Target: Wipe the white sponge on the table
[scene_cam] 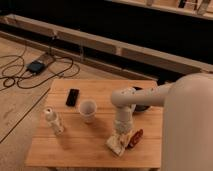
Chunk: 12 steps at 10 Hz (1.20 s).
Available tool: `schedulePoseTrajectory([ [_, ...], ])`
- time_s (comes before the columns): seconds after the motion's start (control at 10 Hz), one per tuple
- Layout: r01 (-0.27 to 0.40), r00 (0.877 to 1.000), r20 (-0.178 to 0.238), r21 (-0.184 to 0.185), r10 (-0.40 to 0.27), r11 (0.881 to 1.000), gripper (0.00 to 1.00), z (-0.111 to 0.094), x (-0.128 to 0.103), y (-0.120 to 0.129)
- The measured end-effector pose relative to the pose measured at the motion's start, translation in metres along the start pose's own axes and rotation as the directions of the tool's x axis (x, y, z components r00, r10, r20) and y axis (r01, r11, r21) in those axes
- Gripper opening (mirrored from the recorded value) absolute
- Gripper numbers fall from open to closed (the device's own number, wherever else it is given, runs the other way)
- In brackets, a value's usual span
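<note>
The white sponge (116, 145) lies on the table (80, 145) near its front edge, right of centre. My gripper (120, 135) points down at a slant from the white arm on the right. It is shut on the sponge's top and holds it against the slatted wood. The fingertips are hidden by the wrist and the sponge.
A white paper cup (88, 110) stands mid-table and a black phone (73, 97) lies behind it to the left. A white-capped bottle (53, 120) is at the left. A red-brown item (135, 138) lies just right of the sponge. A dark bowl (142, 101) sits behind the arm.
</note>
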Motion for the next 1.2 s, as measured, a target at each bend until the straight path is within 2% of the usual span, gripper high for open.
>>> schedulePoseTrajectory([
  [0.3, -0.057, 0.996, 0.068, -0.033, 0.060, 0.998, 0.00, -0.022, -0.026, -0.017],
  [0.5, -0.056, 0.994, 0.092, -0.044, 0.060, 0.997, 0.00, -0.032, -0.039, -0.012],
  [0.8, 0.010, 0.995, 0.104, -0.035, -0.006, 0.999, 0.00, -0.036, -0.055, 0.023],
  [0.9, 0.048, 0.993, 0.105, -0.033, -0.044, 0.998, 0.00, -0.037, -0.057, 0.041],
  [1.1, 0.118, 0.989, 0.097, -0.025, -0.115, 0.993, 0.00, -0.034, -0.052, 0.068],
  [1.2, 0.164, 0.983, 0.085, -0.016, -0.163, 0.986, 0.00, -0.030, -0.044, 0.083],
])
